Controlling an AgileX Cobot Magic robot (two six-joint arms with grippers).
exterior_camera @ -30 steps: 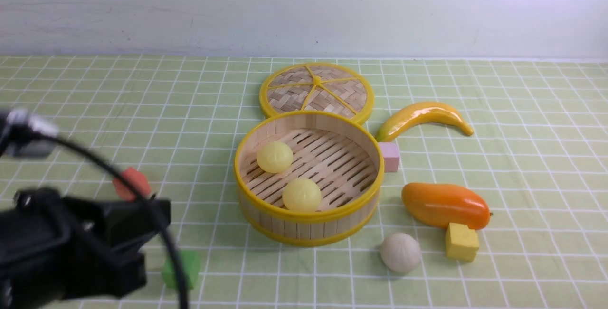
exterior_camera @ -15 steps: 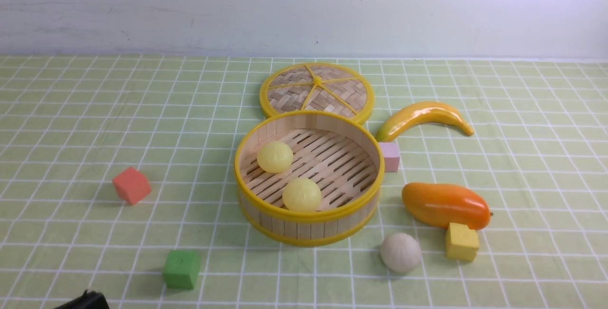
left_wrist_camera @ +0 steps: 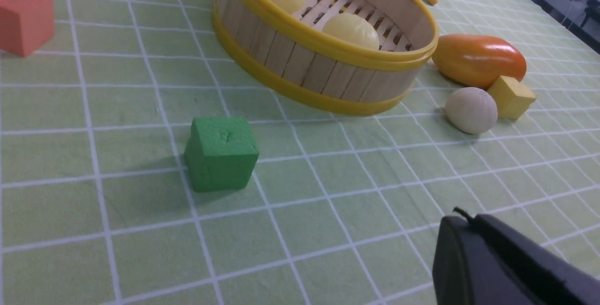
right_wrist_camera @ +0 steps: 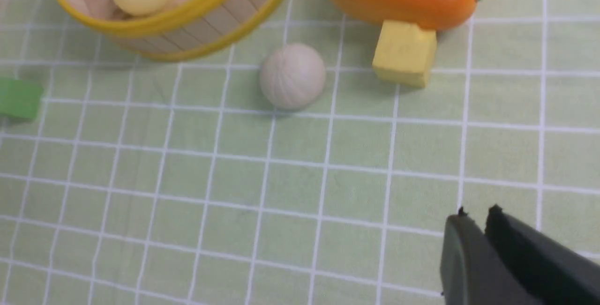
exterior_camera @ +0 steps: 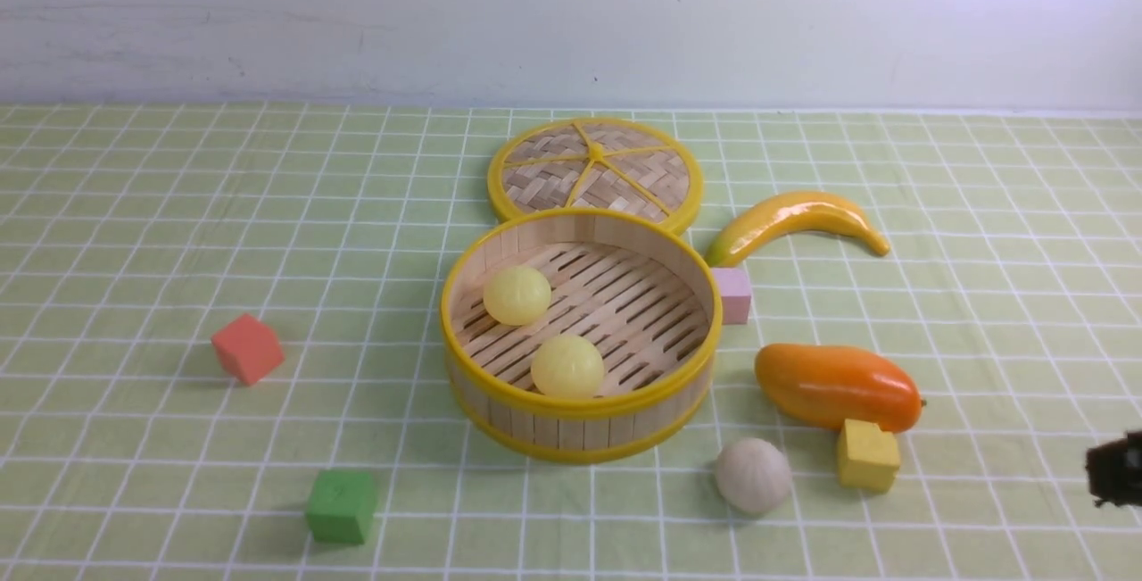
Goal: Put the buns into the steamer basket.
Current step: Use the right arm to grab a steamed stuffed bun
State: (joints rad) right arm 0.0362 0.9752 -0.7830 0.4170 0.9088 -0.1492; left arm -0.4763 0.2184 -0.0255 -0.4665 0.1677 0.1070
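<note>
While two pale yellow buns (exterior_camera: 567, 367) sit apart on the slatted floor of the steamer basket (exterior_camera: 584, 429), the off-white bun (exterior_camera: 753, 476) lies outside on the cloth, near the yellow cube (exterior_camera: 867, 455). The left gripper (left_wrist_camera: 464, 218), mostly cut off, is closed and empty. The right gripper (right_wrist_camera: 478, 213), also cropped, holds nothing; its fingertips stand slightly parted.

You have a pale, whitish-lavender wall (exterior_camera: 571, 23) behind the work surface, marked by faint cracks and dark specks. Your surface is covered by a light green cloth (exterior_camera: 1008, 295) with a white grid. Lighting: bright, strongest at the wall's upper right in your front view.
</note>
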